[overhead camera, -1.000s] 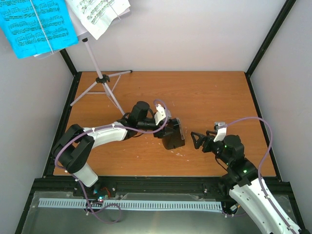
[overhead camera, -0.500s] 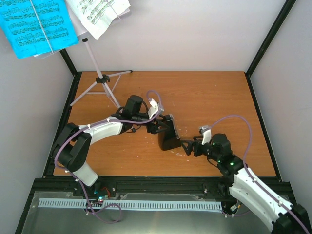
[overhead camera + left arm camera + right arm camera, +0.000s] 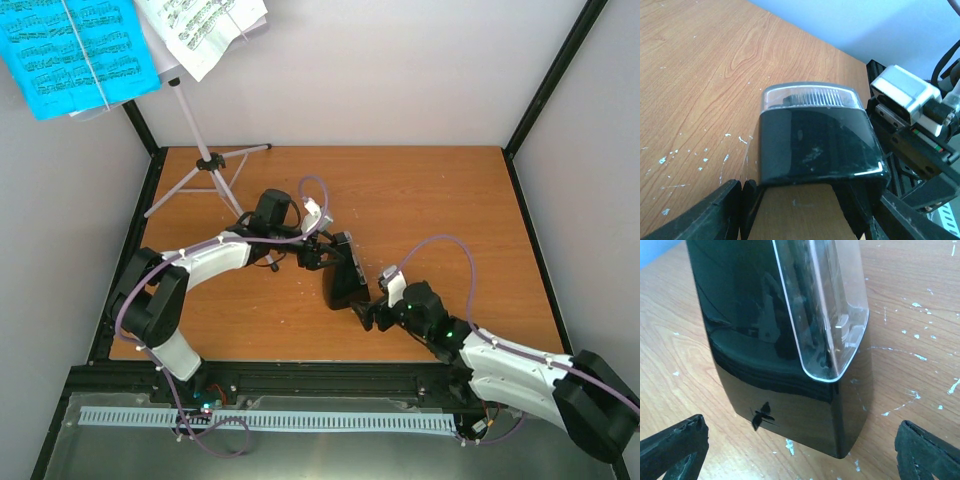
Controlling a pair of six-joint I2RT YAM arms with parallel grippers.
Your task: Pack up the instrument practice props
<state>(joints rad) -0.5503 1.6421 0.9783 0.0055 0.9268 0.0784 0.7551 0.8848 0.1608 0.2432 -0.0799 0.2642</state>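
The black pyramid metronome (image 3: 346, 283) with its clear cover (image 3: 826, 305) stands upright mid-table. My left gripper (image 3: 328, 258) reaches it from the left and is shut on its upper body; in the left wrist view the fingers (image 3: 729, 207) flank the black case (image 3: 815, 145). My right gripper (image 3: 371, 313) sits low at the metronome's near-right corner, open wide, its fingertips (image 3: 675, 442) apart from the base (image 3: 805, 410). The silver tripod music stand (image 3: 206, 163) stands at the back left, carrying a blue music sheet (image 3: 75, 50) and a white one (image 3: 205, 28).
Black frame posts (image 3: 140, 125) rise at the back corners against grey walls. A purple cable (image 3: 455, 250) loops over each arm. White scuffs (image 3: 915, 357) dot the wooden table (image 3: 440, 200). A black rail (image 3: 300, 375) runs along the near edge.
My right arm has swung left and down until its open gripper sits beside the metronome's base. The left gripper, with the metronome in it, has shifted slightly left.
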